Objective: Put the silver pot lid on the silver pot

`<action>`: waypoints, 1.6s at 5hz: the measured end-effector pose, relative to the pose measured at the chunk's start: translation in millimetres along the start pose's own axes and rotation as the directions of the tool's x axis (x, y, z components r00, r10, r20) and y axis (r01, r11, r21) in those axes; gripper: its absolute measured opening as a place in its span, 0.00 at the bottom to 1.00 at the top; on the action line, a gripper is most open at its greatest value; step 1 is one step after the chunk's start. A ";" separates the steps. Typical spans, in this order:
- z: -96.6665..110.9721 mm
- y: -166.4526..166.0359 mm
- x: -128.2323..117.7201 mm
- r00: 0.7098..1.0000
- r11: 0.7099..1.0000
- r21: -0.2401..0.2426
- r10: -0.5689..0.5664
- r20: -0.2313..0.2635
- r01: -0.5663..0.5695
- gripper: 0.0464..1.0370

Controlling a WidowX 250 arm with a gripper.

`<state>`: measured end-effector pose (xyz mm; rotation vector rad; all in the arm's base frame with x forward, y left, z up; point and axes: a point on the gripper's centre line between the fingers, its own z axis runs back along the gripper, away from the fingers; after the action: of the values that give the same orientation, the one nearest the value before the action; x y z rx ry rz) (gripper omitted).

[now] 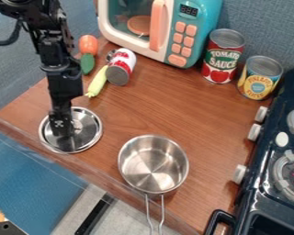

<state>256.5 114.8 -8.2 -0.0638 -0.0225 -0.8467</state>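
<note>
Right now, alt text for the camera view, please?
The gripper is down over the silver lid on the wooden counter; the open silver pot sits apart, nearer the stove, its handle pointing toward the view's bottom edge.

A brown wood-grain bench [168,108] stands before blue-grey fabric-like walls [260,27], with blue [33,176] and pale grey flooring [121,219] below its edge

Round silver metal lid [89,134] L of round silver metal pot [152,158], both nr front edge of brown wood table [143,105]; boxy teal-white toy microwave [203,20] twd back; boxy dark toy stove [260,204] at R edge.
</note>
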 end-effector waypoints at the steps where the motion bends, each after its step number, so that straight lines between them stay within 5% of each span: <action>1: 1.3 0.1 5.0 1.000 1.000 0.004 0.000 0.024 0.000 0.96; 3: -2.3 -4.3 9.9 1.000 1.000 0.012 -0.015 0.023 0.015 0.90; 5: -1.4 -8.0 9.4 0.999 0.999 0.034 -0.023 0.024 0.022 0.31; 6: -2.0 -8.0 9.7 0.999 0.999 0.041 -0.023 0.028 0.021 0.10; 8: -0.8 -8.7 10.6 0.999 0.998 0.044 -0.038 0.032 0.037 0.01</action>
<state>257.0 101.0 -8.1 -0.0371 -0.0731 -0.8822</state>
